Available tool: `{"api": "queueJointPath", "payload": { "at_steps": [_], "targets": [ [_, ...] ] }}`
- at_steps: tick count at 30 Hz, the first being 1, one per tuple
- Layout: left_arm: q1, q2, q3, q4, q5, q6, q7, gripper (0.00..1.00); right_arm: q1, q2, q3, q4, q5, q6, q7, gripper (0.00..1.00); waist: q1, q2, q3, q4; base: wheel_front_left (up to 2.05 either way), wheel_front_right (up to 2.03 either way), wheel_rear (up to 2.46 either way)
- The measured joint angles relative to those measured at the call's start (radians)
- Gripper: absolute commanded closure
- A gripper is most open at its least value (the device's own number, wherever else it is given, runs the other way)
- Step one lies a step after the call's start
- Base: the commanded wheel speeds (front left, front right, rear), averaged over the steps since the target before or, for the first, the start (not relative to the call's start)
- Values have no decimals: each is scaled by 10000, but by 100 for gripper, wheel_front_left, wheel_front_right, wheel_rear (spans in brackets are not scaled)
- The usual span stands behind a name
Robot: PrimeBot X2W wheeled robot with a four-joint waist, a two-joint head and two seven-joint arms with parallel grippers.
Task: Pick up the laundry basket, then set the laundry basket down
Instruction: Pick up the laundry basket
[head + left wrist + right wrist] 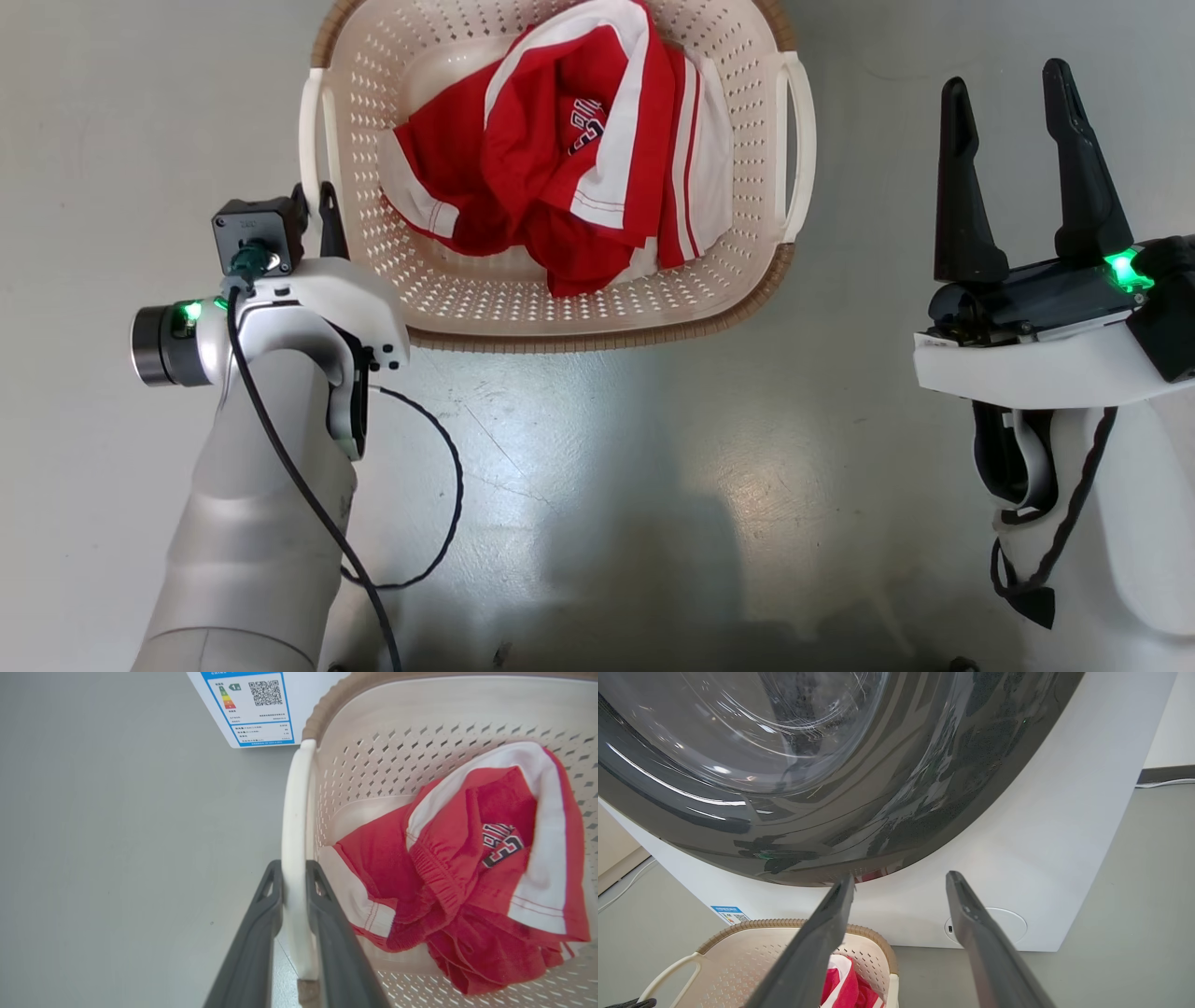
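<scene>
At the far left, the left gripper reaches in beside the laundry basket. The left wrist view settles its state: the left gripper has its two dark fingers drawn nearly together on the white left handle, one finger outside the bar and one inside, both touching it. The grip sits at the near end of the handle, not at its middle.

The basket lies in the middle of the scene on the grey floor, its far end running off the top of the head view. A crumpled red and white garment lies inside. Nothing shows the basket tilted or raised, so it looks to be resting on the floor.

To the right, the basket's right handle is free. The right gripper stands well apart from it with its fingers spread wide, holding nothing. It points toward the washing machine beyond the basket.

So the task is at an early stage. One handle is grasped; the lift has not yet happened, and the setting down comes after it. With only one side held and the load loose, the basket would likely swing or tip as it rises — a slow lift seems wise.
</scene>
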Motion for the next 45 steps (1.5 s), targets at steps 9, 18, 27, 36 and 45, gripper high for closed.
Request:
{"api": "queueJointPath", "payload": {
  "at_steps": [9,18,27,36,45],
  "targets": [
    [256,-35,-86,121,-40,12,0,100,-4,0,119,71,90,0,0,0,0,0,-119,-22,0,0,0],
    [320,-40,-127,305,-127,15,-2,100,-7,0,132,77,102,0,0,0,0,0,-42,-115,0,0,0],
    [152,-33,-207,497,-201,15,-81,100,-7,0,134,79,102,0,0,0,0,0,-5,-173,0,0,0],
    [-10,-15,-217,886,-284,15,-144,79,-7,0,140,82,121,0,-2,0,0,1,-27,-197,0,0,0],
    [-69,-82,-209,1313,-554,15,-2,0,-8,0,128,132,121,0,-2,0,0,0,-69,-177,0,0,0]
  ]
}}
